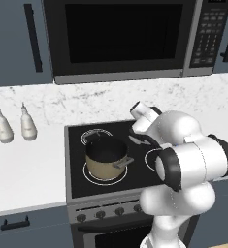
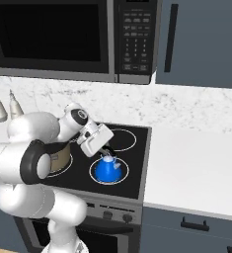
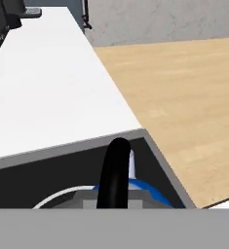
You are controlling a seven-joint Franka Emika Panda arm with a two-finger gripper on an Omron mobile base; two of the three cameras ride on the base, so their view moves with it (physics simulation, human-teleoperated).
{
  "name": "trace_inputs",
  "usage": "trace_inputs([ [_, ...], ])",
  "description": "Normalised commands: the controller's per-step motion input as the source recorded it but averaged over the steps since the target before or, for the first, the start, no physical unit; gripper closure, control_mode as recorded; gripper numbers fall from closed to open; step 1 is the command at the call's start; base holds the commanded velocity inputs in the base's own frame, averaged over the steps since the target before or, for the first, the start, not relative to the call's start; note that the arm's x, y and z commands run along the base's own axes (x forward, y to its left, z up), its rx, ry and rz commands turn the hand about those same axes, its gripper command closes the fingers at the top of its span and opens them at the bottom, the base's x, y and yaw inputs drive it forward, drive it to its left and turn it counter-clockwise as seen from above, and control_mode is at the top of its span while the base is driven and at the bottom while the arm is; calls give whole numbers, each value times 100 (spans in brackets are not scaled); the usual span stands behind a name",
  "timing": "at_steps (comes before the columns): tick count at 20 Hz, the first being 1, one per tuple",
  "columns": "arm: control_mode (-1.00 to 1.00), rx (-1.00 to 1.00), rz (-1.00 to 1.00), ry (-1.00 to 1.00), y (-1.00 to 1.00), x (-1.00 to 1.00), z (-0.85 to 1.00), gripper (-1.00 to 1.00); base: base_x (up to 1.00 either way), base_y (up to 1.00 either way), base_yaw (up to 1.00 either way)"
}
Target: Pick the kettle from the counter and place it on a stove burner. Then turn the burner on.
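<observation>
Blue kettle (image 2: 109, 169) standing upright inside the thin white ring of the front right stove burner (image 2: 94, 176) on the black cooktop (image 2: 135, 173). Gripper (image 2: 108, 152) poised directly above, angled down from the white hand, dark fingers (image 2: 105, 151) reaching to the black arched handle (image 3: 113, 171). In the hand view, handle rising as a thick black arch up the middle, blue body showing just behind it, a pale sliver beside it. Fingers apparently on either side of the handle, but their tips mostly hidden; cannot tell whether clenched on it or released. Kettle base resting on the glass, not lifted.

Tan pot (image 1: 105, 159) with dark inside sitting on the front left burner, just beside the kettle's burner, partly hidden by the arm in the right base view. Another ringed burner (image 2: 122, 140) behind the kettle. White desk (image 2: 196, 168) stretching to the right of the stove, with grey-blue cabinet fronts below. Row of knobs (image 1: 100, 213) along the stove's front edge. Two pale bottles (image 1: 14, 125) standing on the desk left of the stove, against the marble wall. Microwave (image 2: 73, 37) mounted above. Wooden floor (image 3: 184, 102) visible beyond the desk edge in the hand view.
</observation>
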Motion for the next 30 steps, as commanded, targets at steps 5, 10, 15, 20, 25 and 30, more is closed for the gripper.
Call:
trace_inputs([
  [5, -100, 1, -3, -25, -2, 3, 10, 100, 0, 0, 0],
  [10, -100, 0, 0, -19, 0, 12, -4, 100, 0, 0, 0],
  [15, -100, 0, 0, -6, 0, 5, -23, 100, 0, 0, 0],
  [20, -100, -1, 0, -3, 2, 6, -31, 100, 0, 0, 0],
  [25, -100, -1, 0, -5, 1, 22, -16, 100, 0, 0, 0],
  [30, -100, 0, 0, 0, 0, 32, 0, 100, 0, 0, 0],
])
